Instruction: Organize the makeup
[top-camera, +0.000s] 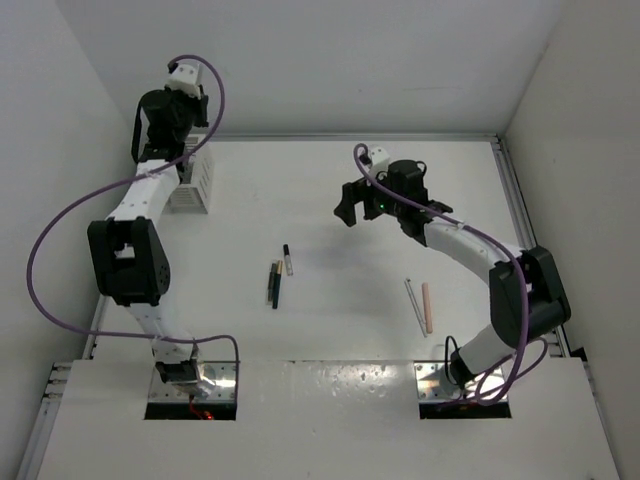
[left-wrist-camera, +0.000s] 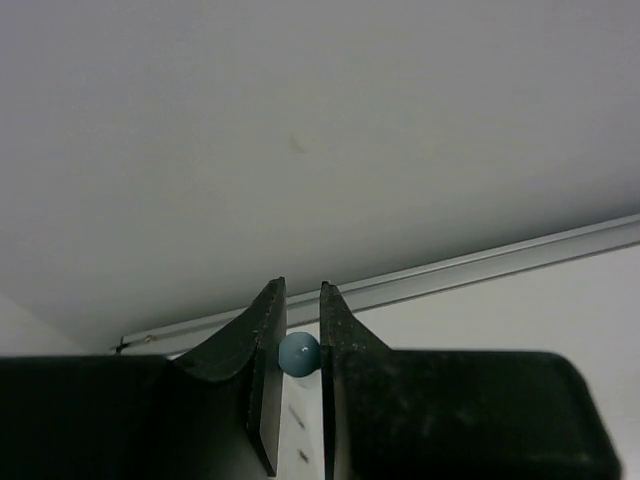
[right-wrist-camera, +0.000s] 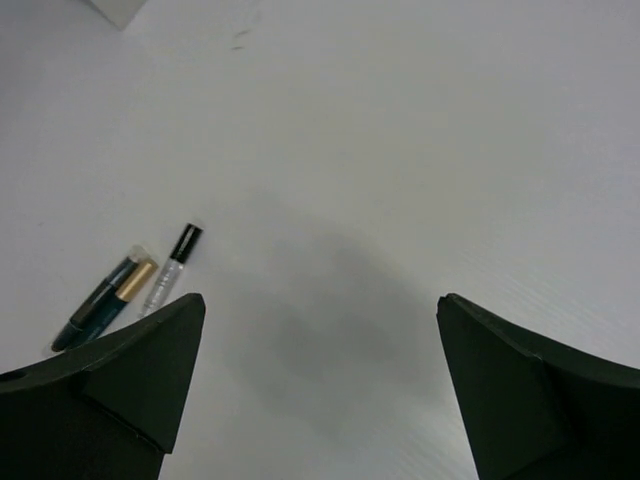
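My left gripper (top-camera: 202, 96) hangs over the white slatted box (top-camera: 192, 188) at the back left. In the left wrist view its jaws (left-wrist-camera: 300, 292) are shut on a light blue stick (left-wrist-camera: 298, 353), of which only the round end shows. My right gripper (top-camera: 350, 206) hovers over the middle of the table, wide open with nothing in it (right-wrist-camera: 320, 300). A dark blue pencil with a gold end (top-camera: 275, 284) (right-wrist-camera: 105, 300) and a clear tube with a black cap (top-camera: 288, 260) (right-wrist-camera: 172, 265) lie left of it. A pink stick (top-camera: 427, 307) and a thin clear stick (top-camera: 413, 303) lie near the right arm.
Walls close in the table on the left, back and right, with a metal rail (left-wrist-camera: 480, 265) along the back edge. Purple cables (top-camera: 60, 230) loop off both arms. A corner of the white box (right-wrist-camera: 118, 10) shows at the top left of the right wrist view.
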